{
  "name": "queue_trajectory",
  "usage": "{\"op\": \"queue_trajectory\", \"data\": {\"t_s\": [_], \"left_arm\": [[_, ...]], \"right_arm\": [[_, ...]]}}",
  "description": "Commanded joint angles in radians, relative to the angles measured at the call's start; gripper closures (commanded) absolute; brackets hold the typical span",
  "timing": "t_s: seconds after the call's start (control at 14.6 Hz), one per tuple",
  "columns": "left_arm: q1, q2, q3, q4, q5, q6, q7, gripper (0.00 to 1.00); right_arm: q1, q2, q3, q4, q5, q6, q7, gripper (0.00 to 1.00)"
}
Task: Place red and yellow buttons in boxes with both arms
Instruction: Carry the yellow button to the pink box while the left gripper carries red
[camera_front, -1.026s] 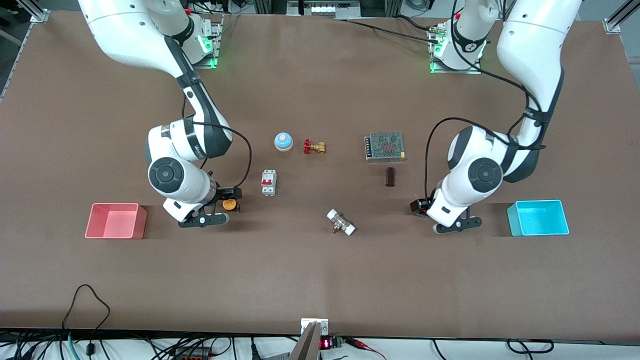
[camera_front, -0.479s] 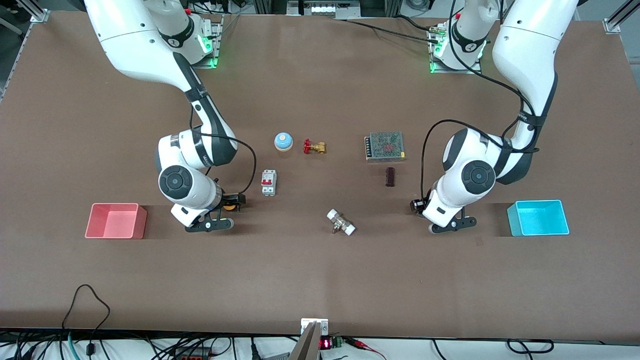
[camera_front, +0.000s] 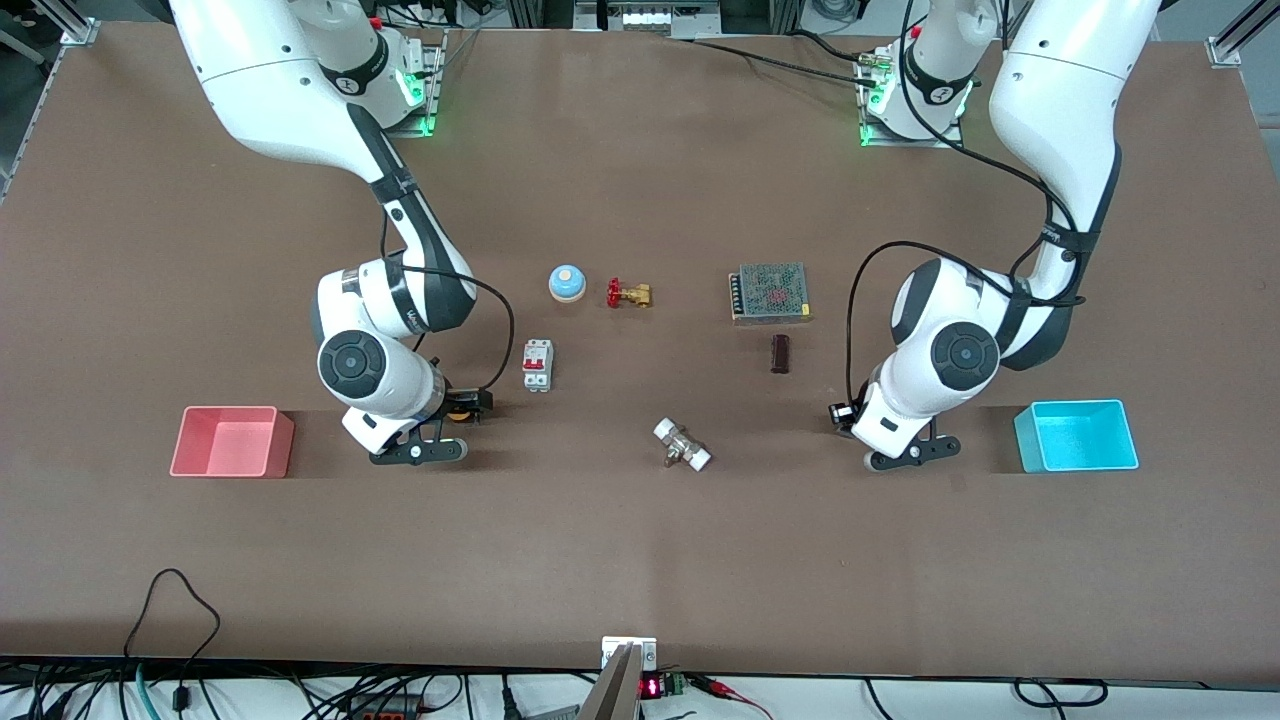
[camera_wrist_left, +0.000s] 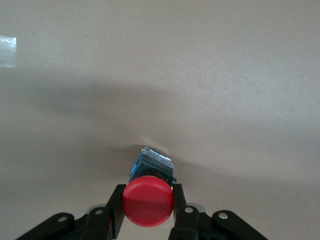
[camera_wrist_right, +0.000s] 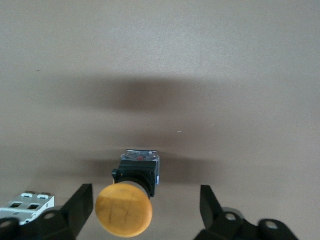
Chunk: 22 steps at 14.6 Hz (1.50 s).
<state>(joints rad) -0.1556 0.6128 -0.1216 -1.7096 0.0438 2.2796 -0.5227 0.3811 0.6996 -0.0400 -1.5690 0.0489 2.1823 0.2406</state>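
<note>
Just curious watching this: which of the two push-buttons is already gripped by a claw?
The red button: the left claw is shut on its cap. The yellow button sits between the right claw's open fingers, untouched.

No legible text, label or brand anywhere. Red digits glow on small display (camera_front: 650, 687) at table edge, unreadable.

In the front view the red button (camera_wrist_left: 148, 200) is hidden under the left hand (camera_front: 862, 425); only an edge of the yellow button (camera_front: 459, 414) shows beside the right hand (camera_front: 455, 412).
</note>
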Motion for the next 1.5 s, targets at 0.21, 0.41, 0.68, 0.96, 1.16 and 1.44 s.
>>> {"op": "queue_trajectory", "data": {"t_s": [0.21,0.41,0.68,0.96,1.16,1.44], "left_arm": [[0.085,-0.062,0.007,0.011,0.024,-0.012,0.113,0.66],[0.149,-0.09,0.005,0.011,0.024,-0.017,0.225,0.66],[0.232,-0.117,0.005,0.025,0.024,-0.077,0.38,0.66],[0.312,-0.128,0.005,0.077,0.024,-0.178,0.539,0.66],[0.378,-0.13,0.005,0.093,0.024,-0.193,0.663,0.66],[0.439,-0.124,0.005,0.091,0.024,-0.193,0.774,0.66]], "right_arm": [[0.022,0.012,-0.004,0.021,0.012,-0.007,0.037,0.49],[0.016,0.006,-0.006,0.024,0.009,-0.009,0.029,0.72],[0.001,-0.002,-0.02,0.081,0.005,-0.021,0.022,0.77],[-0.103,-0.074,-0.023,0.11,-0.004,-0.103,-0.044,0.77],[-0.263,-0.086,-0.023,0.139,-0.001,-0.189,-0.219,0.77],[-0.361,-0.086,-0.032,0.152,-0.05,-0.217,-0.319,0.77]]}}
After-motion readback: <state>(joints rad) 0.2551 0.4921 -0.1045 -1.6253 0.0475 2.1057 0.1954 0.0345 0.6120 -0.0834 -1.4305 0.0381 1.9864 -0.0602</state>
